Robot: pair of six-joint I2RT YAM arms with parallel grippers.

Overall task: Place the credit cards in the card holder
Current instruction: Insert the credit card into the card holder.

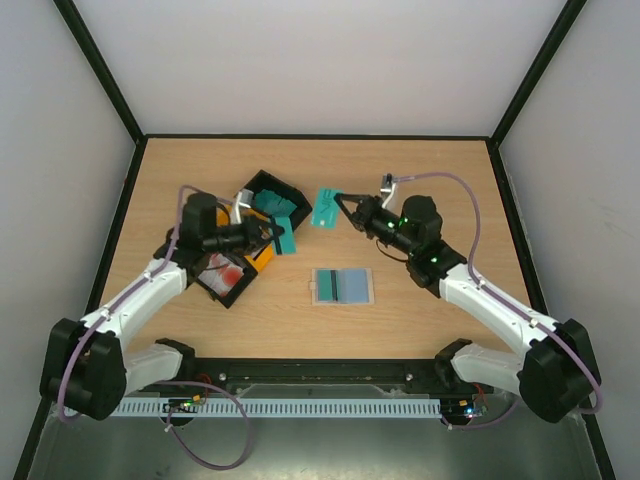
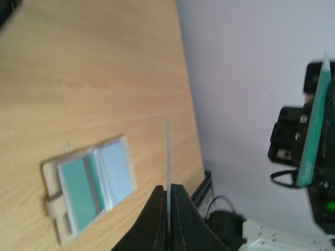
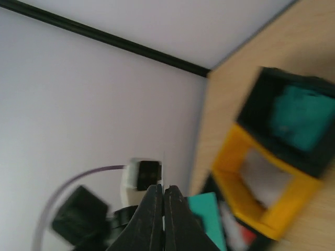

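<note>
The left end effector is clamping its two fingers on a teal credit card, holding it clear of the worktop. In the left wrist view the fingers are pressing together on that card, which is showing edge-on as a thin pale line rising from between them.

The right end effector is gripping a second teal credit card, also in the air, and the card is sticking out from its fingertips toward the left end effector. The right wrist view is blurred; its fingers are meeting at their tips, with only a faint edge of the card showing above them.

The card holder is lying open and flat on the worktop. It is sitting between the two end effectors and nearer the arm bases than either. One half is showing a teal card and the other a pale blue-grey surface.

A black bin holding more teal cards is standing just beyond the left end effector, on the far side from the bases. A yellow bin is touching it and is lying mostly beneath that end effector. Another black bin, with white cards bearing red marks, is standing on its base side.
</note>
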